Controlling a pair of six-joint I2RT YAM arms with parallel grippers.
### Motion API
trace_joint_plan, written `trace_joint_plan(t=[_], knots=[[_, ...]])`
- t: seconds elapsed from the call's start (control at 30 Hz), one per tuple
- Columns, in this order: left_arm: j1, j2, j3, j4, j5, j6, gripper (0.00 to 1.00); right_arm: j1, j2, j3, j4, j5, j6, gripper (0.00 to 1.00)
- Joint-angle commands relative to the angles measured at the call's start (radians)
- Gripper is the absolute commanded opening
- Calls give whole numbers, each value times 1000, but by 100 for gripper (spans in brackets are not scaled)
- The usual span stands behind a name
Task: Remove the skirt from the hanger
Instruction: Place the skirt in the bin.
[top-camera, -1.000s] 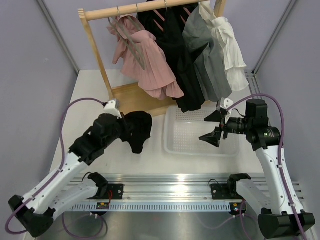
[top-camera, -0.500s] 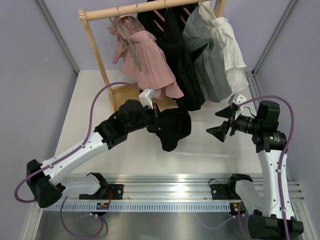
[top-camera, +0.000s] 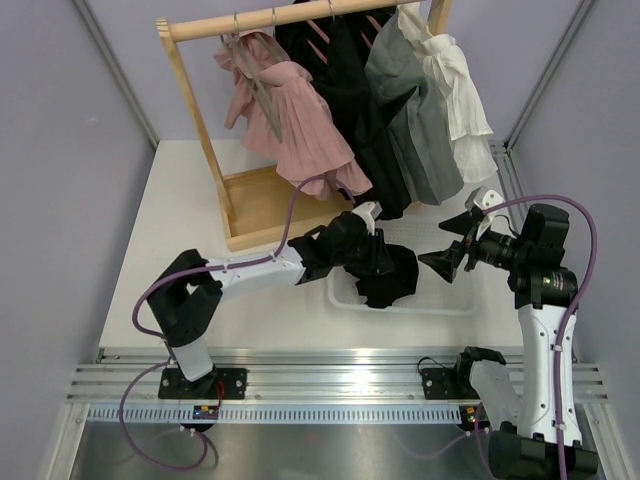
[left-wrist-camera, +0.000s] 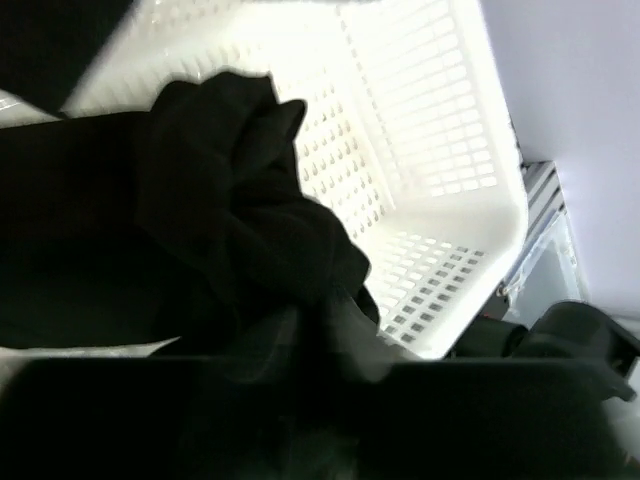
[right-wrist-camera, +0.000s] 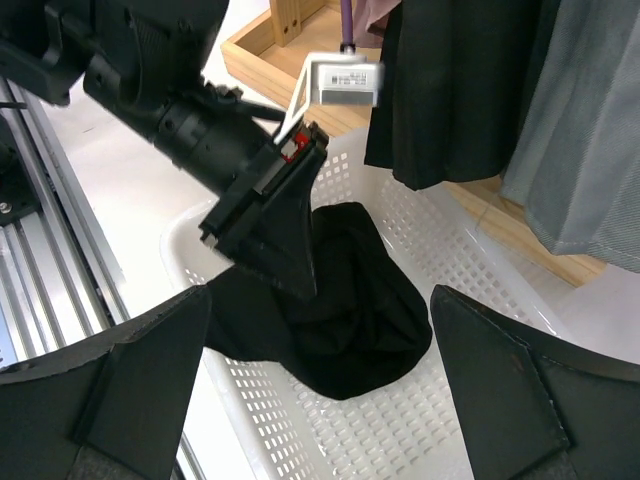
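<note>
Top external view: left arm rises from its base at the near rail (top-camera: 340, 372), folds at the elbow and stretches its forearm rightward across the table (top-camera: 180, 200) to the white basket (top-camera: 452, 300). Left gripper (top-camera: 373, 262) is tipped down over the basket's near-left corner with its fingers buried in the black skirt (top-camera: 393, 282). Dark cloth on dark fingers hides them in every view, so I cannot tell whether they clamp it. The skirt is off the rack, bunched inside the left part of the basket, and one fold drapes over the near wall. Right arm stands upright at the right side, forearm level. Right gripper (top-camera: 432, 245) points left above the basket's right half, jaws spread wide and nothing between them. The two grippers are near each other but apart. The wooden rack (top-camera: 190, 95) stands behind. Its black garment (top-camera: 350, 120) hangs with the hem just above the basket's far-left corner, close behind the left wrist. The pink garment (top-camera: 300, 135), grey garment (top-camera: 418, 125) and white garment (top-camera: 462, 95) hang alongside. Bare perforated basket floor shows right of the skirt.
</note>
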Motion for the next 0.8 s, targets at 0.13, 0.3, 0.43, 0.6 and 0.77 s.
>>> trace_joint_plan(t=[0.13,0.3,0.43,0.6,0.77], knots=[[-74,-81,21,80,-158,78,83,-18,-4,-3,6,-19,3,99],[-123,-261,27,-47,-314,216,87,-21,3,-1,-5,-28,-2,99],[-129,-386,32,-156,-377,259,85,-25,-2,-3,-6,-29,-2,99],[-129,-523,74,-250,-443,311,81,-25,-5,-3,-8,-32,-3,99],[-93,-530,281,-276,-557,398,80,-25,3,-1,-11,-45,-2,99]])
